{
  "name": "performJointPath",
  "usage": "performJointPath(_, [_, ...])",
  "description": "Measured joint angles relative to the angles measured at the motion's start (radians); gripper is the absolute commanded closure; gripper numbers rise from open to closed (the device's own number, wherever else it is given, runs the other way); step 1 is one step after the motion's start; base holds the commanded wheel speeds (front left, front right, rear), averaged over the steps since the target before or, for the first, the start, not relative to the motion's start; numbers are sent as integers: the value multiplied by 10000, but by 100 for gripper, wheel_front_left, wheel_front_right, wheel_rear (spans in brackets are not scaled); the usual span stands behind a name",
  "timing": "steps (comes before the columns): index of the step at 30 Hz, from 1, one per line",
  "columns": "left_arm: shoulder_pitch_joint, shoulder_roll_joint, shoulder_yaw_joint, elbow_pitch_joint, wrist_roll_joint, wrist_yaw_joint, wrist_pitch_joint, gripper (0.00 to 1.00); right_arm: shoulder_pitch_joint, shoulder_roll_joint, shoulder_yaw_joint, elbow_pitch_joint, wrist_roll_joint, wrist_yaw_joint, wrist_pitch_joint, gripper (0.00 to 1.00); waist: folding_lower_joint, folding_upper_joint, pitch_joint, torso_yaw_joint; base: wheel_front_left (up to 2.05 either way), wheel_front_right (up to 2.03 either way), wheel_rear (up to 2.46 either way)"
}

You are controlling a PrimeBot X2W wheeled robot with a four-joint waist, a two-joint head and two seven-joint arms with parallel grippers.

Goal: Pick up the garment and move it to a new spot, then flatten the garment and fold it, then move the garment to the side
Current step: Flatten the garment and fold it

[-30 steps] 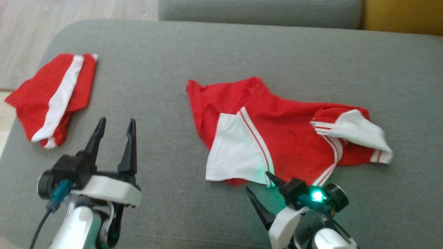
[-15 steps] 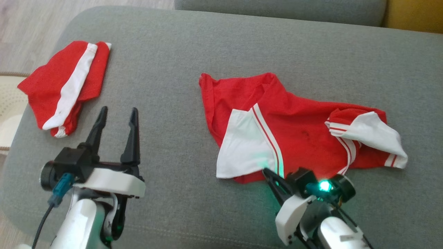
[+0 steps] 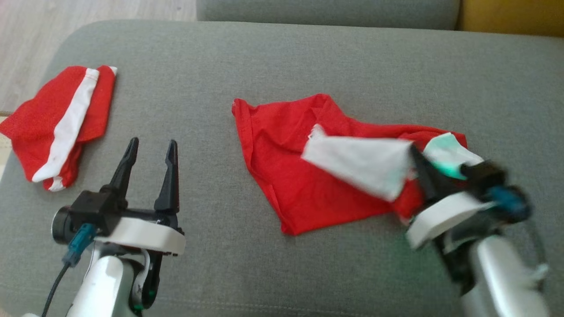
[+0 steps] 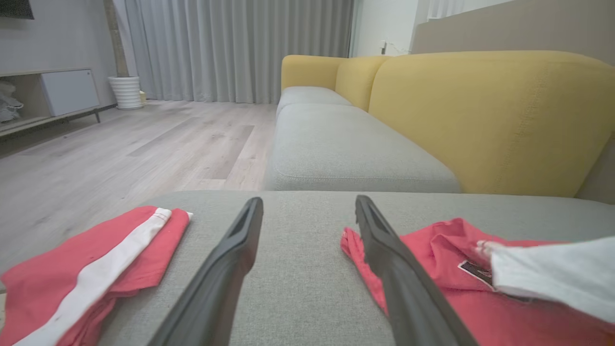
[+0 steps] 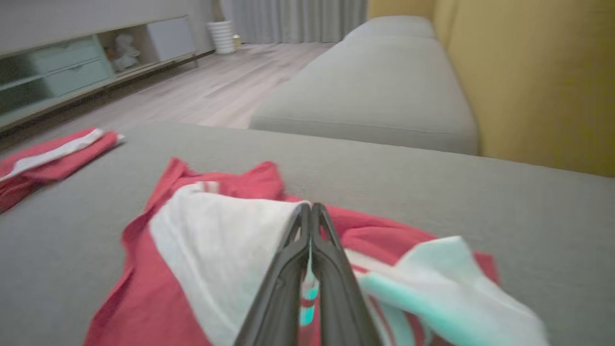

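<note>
Folded red cloth (image 3: pixel 57 123) at ten o'clock on grey sofa (image 3: pixel 308 57), left gripper (image 3: pixel 150 152) wide, empty, right gripper (image 5: pixel 311 209) clamped on shirt (image 3: pixel 282 176), blurred.

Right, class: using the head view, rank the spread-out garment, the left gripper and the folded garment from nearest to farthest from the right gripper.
1. The spread-out garment: centre, white part pinched in the right gripper.
2. The left gripper: lower left, open.
3. The folded garment: far left.
</note>
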Motion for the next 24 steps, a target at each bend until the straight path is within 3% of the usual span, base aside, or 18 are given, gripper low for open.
performJointPath(9, [-182, -96, -17, 33, 163, -278, 0, 0, -1759, 134, -2861, 1369, 1275, 0, 249, 100, 0, 0, 560, -123, 0, 0, 0])
performJointPath(15, [-604, -274, -10, 40, 263, -454, 0, 0, -2653, 136, -3910, 3076, 1438, 0, 476, 100, 2, 0, 1046, -88, 0, 0, 0])
performJointPath(16, [-630, -307, -8, 46, 272, -458, 0, 0, -2761, 144, -3992, 3271, 1394, 0, 453, 75, 1, 0, 1098, -91, 0, 0, 0])
performJointPath(17, [-636, -326, -6, 61, 278, -493, 0, 0, -2840, 144, -4034, 3432, 1340, 0, 431, 21, 1, 0, 1134, -99, 0, 0, 0])
performJointPath(18, [-636, -336, -2, 88, 295, -533, 0, 0, -2904, 144, -4048, 3590, 1371, 0, 380, 0, 2, 0, 1153, -117, 0, 0, 0])
performJointPath(24, [-619, -343, 102, 146, 414, -585, 0, 0, -2933, 157, -3954, 3645, 832, 0, -635, 0, 0, 0, 1037, -337, 0, 0, 0])
